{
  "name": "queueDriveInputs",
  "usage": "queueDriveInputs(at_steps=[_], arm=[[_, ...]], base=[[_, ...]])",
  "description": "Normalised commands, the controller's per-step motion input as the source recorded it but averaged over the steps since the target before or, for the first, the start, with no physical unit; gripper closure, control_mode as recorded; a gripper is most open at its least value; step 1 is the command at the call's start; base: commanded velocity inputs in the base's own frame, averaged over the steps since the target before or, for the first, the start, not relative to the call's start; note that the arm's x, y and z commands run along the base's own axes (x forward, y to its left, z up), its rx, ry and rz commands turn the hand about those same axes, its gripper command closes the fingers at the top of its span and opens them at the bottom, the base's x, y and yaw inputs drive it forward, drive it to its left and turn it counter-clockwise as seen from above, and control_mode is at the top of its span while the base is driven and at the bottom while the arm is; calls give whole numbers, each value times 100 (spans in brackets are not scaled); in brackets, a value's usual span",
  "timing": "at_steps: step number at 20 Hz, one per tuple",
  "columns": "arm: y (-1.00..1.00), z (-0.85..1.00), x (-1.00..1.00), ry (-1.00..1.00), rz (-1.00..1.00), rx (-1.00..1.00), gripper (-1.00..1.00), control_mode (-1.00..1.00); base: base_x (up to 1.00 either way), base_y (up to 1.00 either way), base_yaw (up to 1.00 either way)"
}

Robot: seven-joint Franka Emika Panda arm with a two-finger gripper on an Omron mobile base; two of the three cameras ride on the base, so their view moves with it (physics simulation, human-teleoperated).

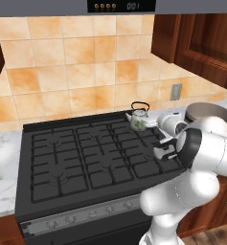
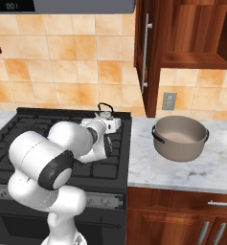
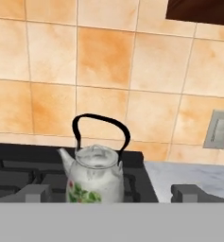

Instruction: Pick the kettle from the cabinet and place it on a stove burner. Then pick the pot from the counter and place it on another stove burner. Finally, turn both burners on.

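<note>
Kettle stands upright on the far right burner of the range, released. Gripper sits just near of it, jaws wide and empty. Right of the range, pot waits on the counter. Next step, by judgement: lift clear of the arched handle, swing right, take the pot by its rim.

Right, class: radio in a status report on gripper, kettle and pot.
Gripper open, empty, just short of small leafy-print silver kettle on back-right burner. Wide taupe-grey pot on white marble counter, not yet moved. Nothing in the way.
</note>
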Motion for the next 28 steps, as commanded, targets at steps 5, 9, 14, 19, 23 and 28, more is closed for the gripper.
queueDriveInputs(at_steps=[5, 9, 14, 19, 23, 28], arm=[[0, 44, -31, 9, 0, -13, -100, -100], [0, 40, -31, 9, 0, -13, -100, -100], [0, 35, -31, 7, 0, -13, -100, -100], [0, 20, -27, 1, 0, -18, -100, -100], [1, 0, -24, 0, 0, -18, -100, -100], [1, 0, -39, -6, 0, -12, -100, -100]], base=[[0, 0, 0], [0, 0, 0], [0, 0, 0], [0, 0, 0], [0, 0, 0], [0, 0, 0]])
